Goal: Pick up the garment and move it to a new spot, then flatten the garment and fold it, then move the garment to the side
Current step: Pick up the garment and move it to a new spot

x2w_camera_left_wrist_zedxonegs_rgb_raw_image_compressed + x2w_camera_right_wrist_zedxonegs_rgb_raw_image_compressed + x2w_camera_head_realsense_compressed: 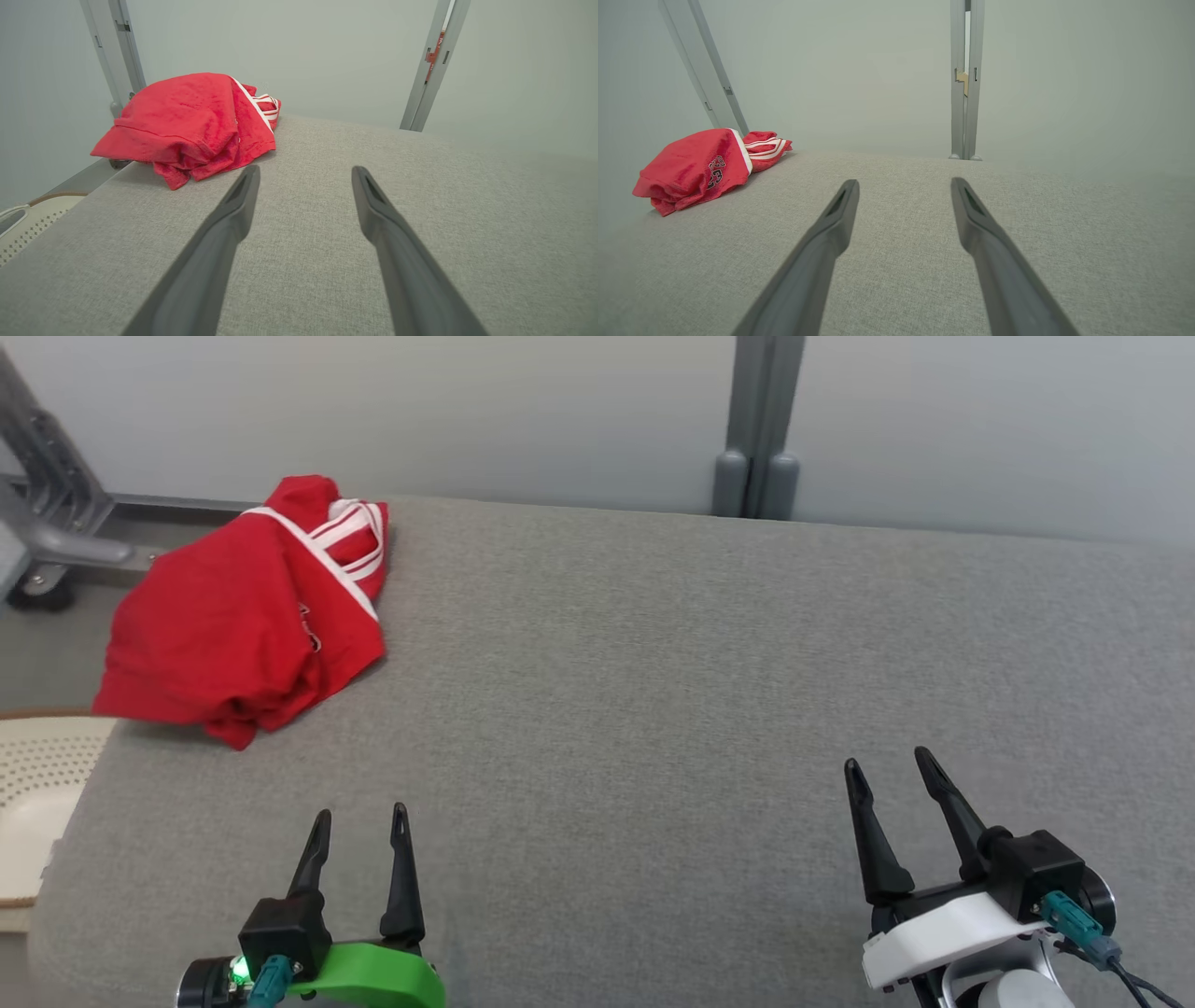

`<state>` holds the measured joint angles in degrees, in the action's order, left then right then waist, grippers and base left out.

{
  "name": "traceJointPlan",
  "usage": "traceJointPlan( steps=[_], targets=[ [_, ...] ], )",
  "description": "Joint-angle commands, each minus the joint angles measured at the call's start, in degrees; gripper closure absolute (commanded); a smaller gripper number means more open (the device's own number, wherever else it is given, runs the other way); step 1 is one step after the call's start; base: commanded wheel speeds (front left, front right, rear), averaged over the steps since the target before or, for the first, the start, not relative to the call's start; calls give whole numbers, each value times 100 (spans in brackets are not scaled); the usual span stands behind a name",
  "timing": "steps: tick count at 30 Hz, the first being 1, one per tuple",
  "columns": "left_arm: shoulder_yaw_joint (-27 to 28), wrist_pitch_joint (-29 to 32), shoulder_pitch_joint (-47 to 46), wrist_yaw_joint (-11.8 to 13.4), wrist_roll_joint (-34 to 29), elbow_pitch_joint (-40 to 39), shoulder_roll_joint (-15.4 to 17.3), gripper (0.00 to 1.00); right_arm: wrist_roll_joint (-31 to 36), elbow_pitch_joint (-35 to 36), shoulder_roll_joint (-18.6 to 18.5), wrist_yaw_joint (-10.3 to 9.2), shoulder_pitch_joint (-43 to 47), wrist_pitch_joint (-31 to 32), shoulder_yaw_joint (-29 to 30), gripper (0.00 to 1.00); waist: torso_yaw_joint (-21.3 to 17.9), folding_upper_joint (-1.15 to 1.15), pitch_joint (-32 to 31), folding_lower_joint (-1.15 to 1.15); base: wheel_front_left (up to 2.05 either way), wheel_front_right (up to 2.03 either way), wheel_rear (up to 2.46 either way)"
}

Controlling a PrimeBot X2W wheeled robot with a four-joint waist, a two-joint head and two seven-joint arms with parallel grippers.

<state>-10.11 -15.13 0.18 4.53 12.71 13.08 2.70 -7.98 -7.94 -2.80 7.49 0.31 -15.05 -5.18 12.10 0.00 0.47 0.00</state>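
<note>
Left end effector point(361, 814); garment point(233, 616) lengthwise near-left to far-right, stripes point(359, 537) at far right

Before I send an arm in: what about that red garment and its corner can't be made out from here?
Garment type and hems: every view, its own bunched folds cover the lower layers.
Dark print on it: right wrist view, too small to read.
White perforated object: head view, cut off by the left edge.

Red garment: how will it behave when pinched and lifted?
Likely floppy: the red garment lies bunched in soft folds, so it should drape. It seems to overhang the left edge of the grey surface; a push might slide it off.
</note>
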Motion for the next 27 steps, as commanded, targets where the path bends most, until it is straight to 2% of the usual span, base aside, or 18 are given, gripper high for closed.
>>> traceJointPlan(
  steps=[1, 7, 13, 19, 27],
  targets=[
    [26, -5, 42, -16, -69, -9, 32, 0, -49, 21, -16, 0, 28, -19, -4, 0, 731, 0, -39, 0, 0, 0, 0],
    [131, -4, 111, -36, -104, -38, 32, 0, -76, 2, -17, 0, -2, -19, -86, 0, 1320, 0, -57, 0, 0, 0, 0],
    [211, -4, 157, -44, -110, -69, 31, 0, -98, -34, -17, 0, -20, -20, -184, 0, 1639, 0, -79, 0, 0, 0, 0],
    [284, -4, 218, -55, -110, -111, 31, 0, -101, -47, -18, 0, -41, -20, -247, 0, 1671, 0, -71, 0, 0, 0, 0],
    [382, -4, 156, 9, -87, -191, 31, 0, -25, -63, -19, 0, -18, -20, -236, 0, 1502, 0, 45, 0, 0, 0, 0]
  ],
)
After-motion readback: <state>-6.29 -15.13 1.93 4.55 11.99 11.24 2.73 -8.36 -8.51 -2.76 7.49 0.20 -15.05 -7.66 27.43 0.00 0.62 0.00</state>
